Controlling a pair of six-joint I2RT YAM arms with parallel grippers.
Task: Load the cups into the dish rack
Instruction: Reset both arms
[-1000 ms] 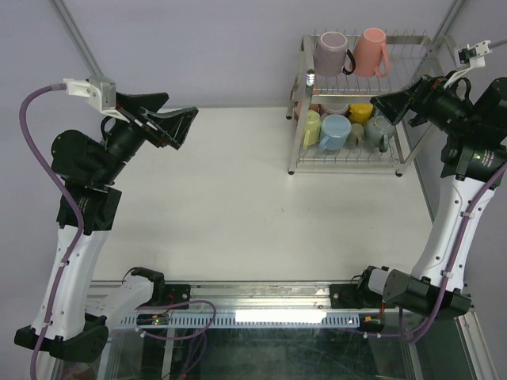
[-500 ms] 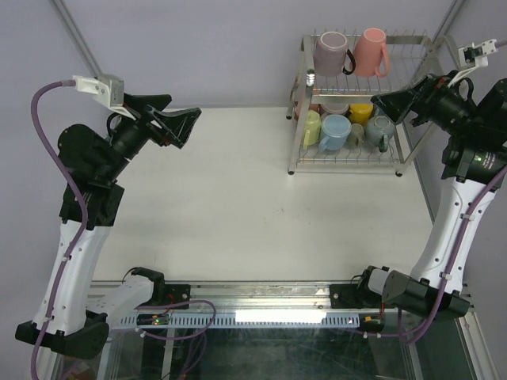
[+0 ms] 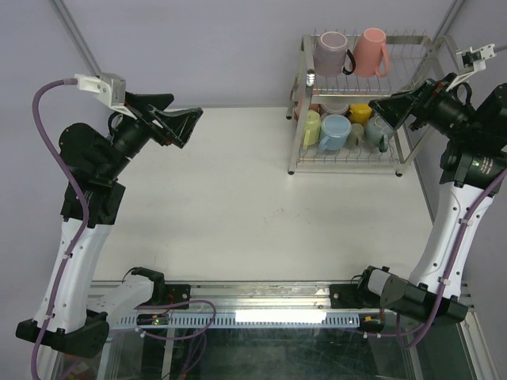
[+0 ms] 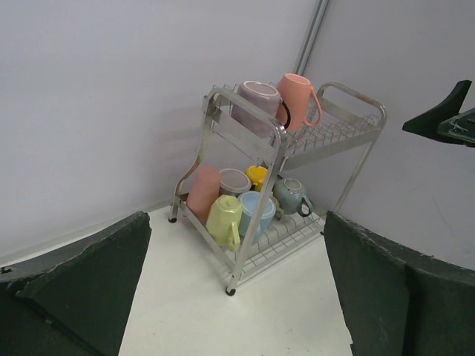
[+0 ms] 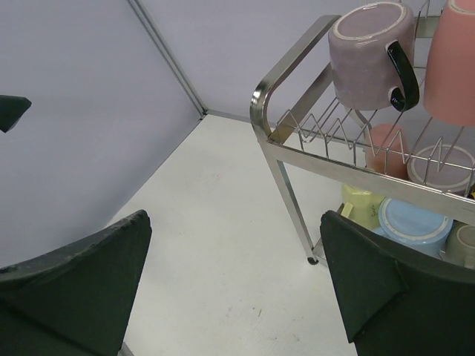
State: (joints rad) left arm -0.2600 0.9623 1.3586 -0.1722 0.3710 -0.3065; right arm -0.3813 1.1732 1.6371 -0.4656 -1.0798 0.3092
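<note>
The chrome dish rack (image 3: 347, 163) stands at the table's far right corner. A mauve cup (image 3: 330, 53) and a salmon pink cup (image 3: 370, 51) sit upside down on its upper shelf. On the lower shelf are pale yellow-green (image 3: 311, 127), light blue (image 3: 335, 131), yellow (image 3: 361, 112) and grey-green (image 3: 379, 131) cups. My left gripper (image 3: 184, 111) hangs open and empty over the table's far left, facing the rack (image 4: 349, 122). My right gripper (image 3: 382, 108) is open and empty beside the rack's right end; the mauve cup (image 5: 367, 52) is close in its view.
Grey walls stand behind the table (image 3: 238, 198) and at its sides. A slanted metal pole (image 3: 79, 39) rises at the back left. In the left wrist view a pink tumbler (image 4: 202, 193) and a taupe cup (image 4: 234, 180) also sit on the lower shelf.
My left gripper has barely moved. The right gripper has drifted slightly left. Both stay open; the cups have not moved.
</note>
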